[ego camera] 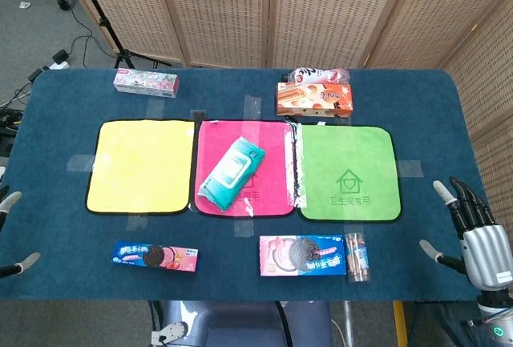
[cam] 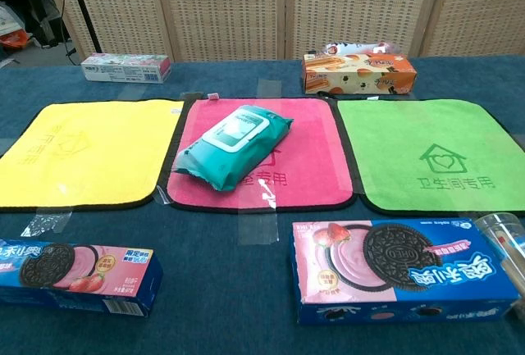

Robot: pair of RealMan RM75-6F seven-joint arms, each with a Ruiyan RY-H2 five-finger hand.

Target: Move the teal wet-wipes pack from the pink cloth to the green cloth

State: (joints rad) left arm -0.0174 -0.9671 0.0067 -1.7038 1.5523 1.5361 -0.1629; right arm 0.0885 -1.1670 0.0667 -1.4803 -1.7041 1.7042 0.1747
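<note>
— Two robot hands, and neither holds anything?
— Right. The right robot hand [ego camera: 474, 231] hovers with fingers spread, empty; the left robot hand [ego camera: 12, 235] barely shows at the surface's edge, apparently also spread.
— And the teal wet-wipes pack [ego camera: 231, 172]?
— Lying diagonally on the pink cloth [ego camera: 271, 143], well to the right robot hand's left, beyond the green cloth [ego camera: 349, 151].

green cloth [ego camera: 349, 173] bare, orange box [ego camera: 314, 98] behind it, cookie box [ego camera: 302, 256] in front

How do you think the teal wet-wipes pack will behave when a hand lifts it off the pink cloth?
The teal wet-wipes pack looks like a soft, wrinkled film pouch, so it will probably sag rather than stay stiff. Its glossy wrap may be slippery. Lying flat on the pink cloth, it seems unlikely to roll.
</note>
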